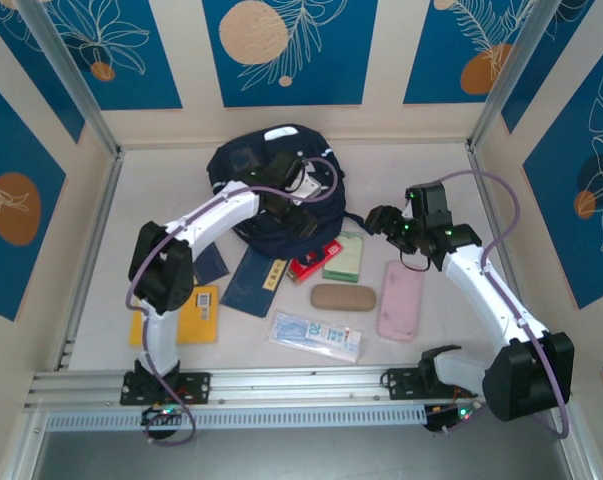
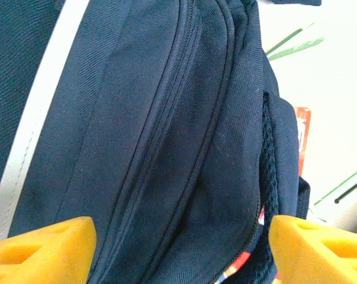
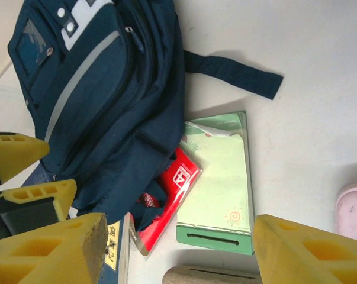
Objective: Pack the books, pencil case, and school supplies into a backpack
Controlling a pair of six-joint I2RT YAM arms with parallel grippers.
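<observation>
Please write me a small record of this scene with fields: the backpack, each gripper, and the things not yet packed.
backpack: lies on the far middle of the table
left gripper: open, over the backpack, holds nothing
right gripper: open, near the pale green pad, holds nothing
red box: partly under the backpack's edge
unpacked on the table: navy books, orange-yellow book, clear packet, brown case, pink case
</observation>
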